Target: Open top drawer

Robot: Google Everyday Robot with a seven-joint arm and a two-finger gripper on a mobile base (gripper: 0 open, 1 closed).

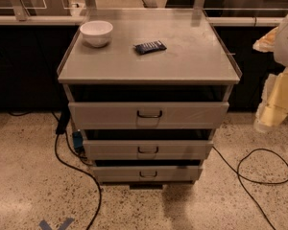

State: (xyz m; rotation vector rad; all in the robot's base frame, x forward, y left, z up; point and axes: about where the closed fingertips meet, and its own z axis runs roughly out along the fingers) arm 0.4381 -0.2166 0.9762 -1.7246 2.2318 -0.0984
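pincer (pixel 266 122) at right edge, open and empty, top drawer (pixel 149 114) well apart, mid-frame

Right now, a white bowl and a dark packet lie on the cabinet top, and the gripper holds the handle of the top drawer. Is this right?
No. In the camera view the gripper hangs right of the cabinet, apart from the handle of the top drawer. The white bowl and dark packet do lie on the cabinet top.
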